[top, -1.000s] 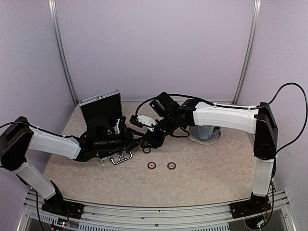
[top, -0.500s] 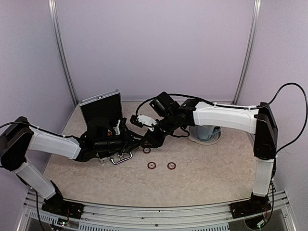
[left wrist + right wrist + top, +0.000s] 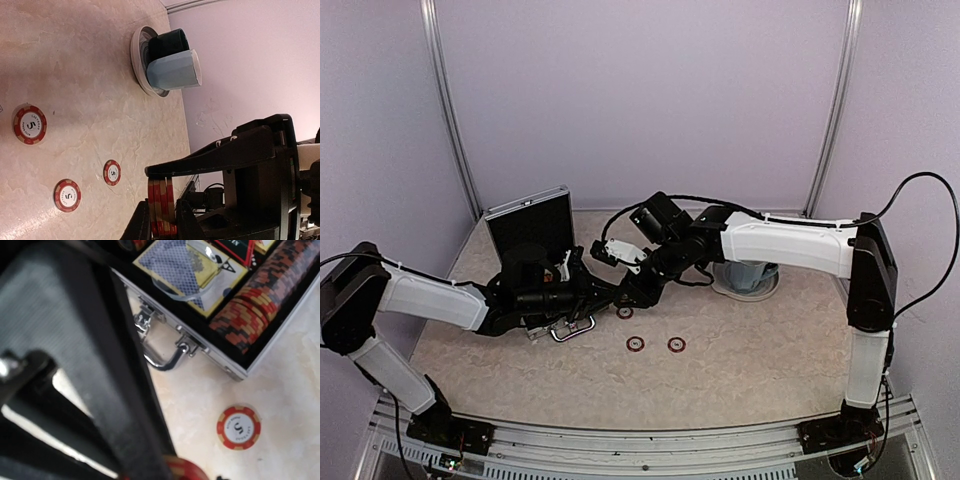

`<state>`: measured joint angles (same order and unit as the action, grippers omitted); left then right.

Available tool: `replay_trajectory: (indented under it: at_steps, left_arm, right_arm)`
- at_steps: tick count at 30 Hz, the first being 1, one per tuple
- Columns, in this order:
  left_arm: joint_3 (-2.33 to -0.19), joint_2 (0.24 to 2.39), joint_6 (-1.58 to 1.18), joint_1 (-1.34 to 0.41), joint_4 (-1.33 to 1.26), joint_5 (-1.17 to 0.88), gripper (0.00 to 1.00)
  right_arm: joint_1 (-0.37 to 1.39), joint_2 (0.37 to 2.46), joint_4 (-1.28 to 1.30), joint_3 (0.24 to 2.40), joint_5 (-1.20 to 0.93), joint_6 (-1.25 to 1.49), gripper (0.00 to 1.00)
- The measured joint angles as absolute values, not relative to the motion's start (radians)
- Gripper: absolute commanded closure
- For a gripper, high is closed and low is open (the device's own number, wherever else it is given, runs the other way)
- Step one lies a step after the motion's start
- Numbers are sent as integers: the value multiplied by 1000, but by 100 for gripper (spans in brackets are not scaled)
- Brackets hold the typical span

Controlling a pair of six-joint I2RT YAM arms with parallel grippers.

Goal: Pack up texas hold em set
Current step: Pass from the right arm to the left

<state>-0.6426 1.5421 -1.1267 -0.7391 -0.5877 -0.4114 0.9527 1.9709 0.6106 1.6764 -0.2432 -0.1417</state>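
Observation:
The silver briefcase point(image 3: 528, 225) stands open at the back left. The right wrist view shows its rim point(image 3: 215, 357), a row of red chips point(image 3: 260, 295) and a card box point(image 3: 180, 265) inside. My left gripper point(image 3: 603, 297) is in front of the case, its fingers point(image 3: 141, 226) shut on the faces of a stack of several red chips point(image 3: 161, 200). My right gripper point(image 3: 628, 290) meets it there. One right finger point(image 3: 215, 157) lies across the stack's rims, its other finger hidden. Three loose chips point(image 3: 625, 313) point(image 3: 635, 344) point(image 3: 676, 344) lie on the table.
The grey-blue cup point(image 3: 748, 272) on its round saucer point(image 3: 136, 55) stands at the back right, under my right forearm. The case's chrome handle point(image 3: 165, 360) faces the table's middle. One loose chip point(image 3: 238, 427) lies just in front of the case.
Almost nothing has moved. Both grippers stay together over the spot in front of the case.

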Motion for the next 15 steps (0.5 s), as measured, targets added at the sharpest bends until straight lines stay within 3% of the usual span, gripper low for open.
replay_trajectory:
  at_steps: [6, 9, 15]
  left_arm:
    - [-643, 1551, -1160, -737, -603, -417, 100]
    - [-643, 1553, -1174, -735, -608, -420, 100]
    - [-642, 1553, -1173, -730, -621, -438, 100]
  right_arm:
    - [953, 1971, 612, 1676, -229, -142, 61]
    - [953, 1971, 611, 1676, -226, -142, 45]
    - [953, 1971, 605, 1674, -227, -134, 21]
